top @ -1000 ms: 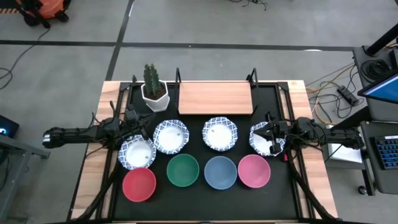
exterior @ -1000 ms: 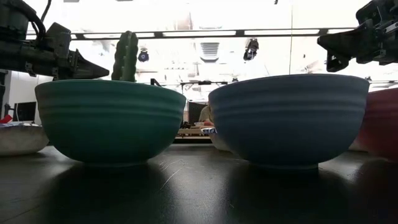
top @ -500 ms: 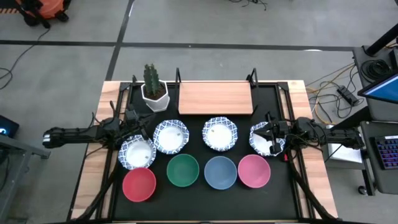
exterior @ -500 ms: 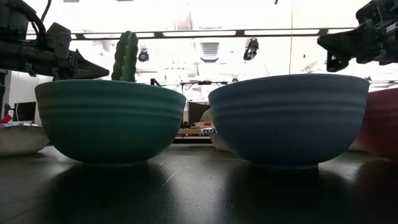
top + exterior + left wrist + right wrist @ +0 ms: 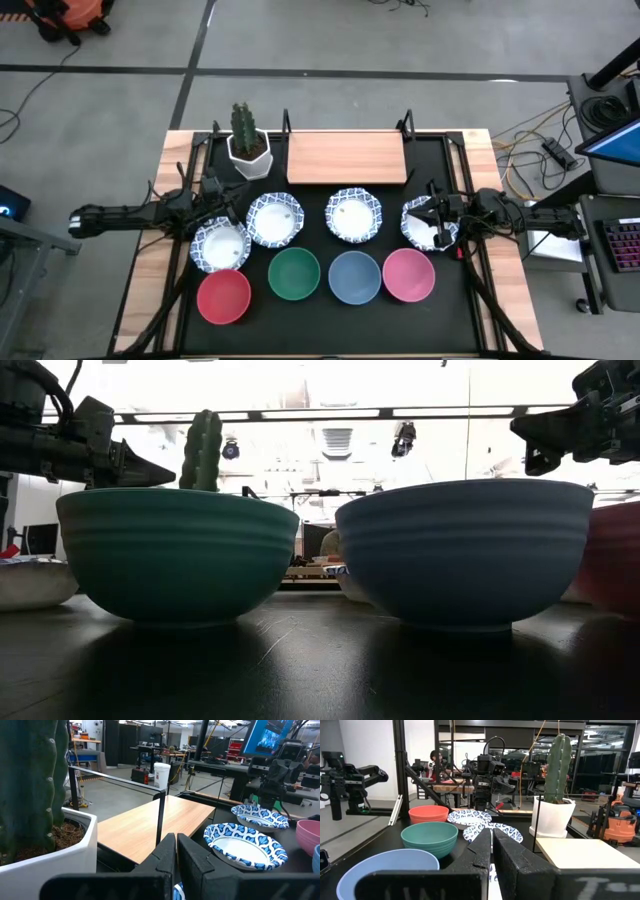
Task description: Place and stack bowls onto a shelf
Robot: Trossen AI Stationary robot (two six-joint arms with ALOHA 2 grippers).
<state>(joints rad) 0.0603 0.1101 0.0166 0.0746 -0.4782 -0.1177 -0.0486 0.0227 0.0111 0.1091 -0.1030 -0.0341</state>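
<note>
Gripping stage: both claws hover low over the outermost patterned bowls; nothing is lifted, so you look to be at the first pick.
Left claw (image 5: 212, 217): fingers nearly together, holding nothing, just above the leftmost patterned bowl (image 5: 220, 244).
Right claw (image 5: 428, 215): fingers nearly closed, empty, over the rightmost patterned bowl (image 5: 428, 224).
Your move: widen each claw before you descend, then take one rim wall squarely, not the bowl's middle.
Shelf (image 5: 346, 157): beyond both claws, bare.
Bowls: all eight on the desk (image 5: 474, 145), empty; red (image 5: 224, 297), green (image 5: 294, 275), blue (image 5: 354, 277), pink (image 5: 408, 275) nearest you.
Cactus pot (image 5: 248, 148): beside the shelf; steer clear.
</note>
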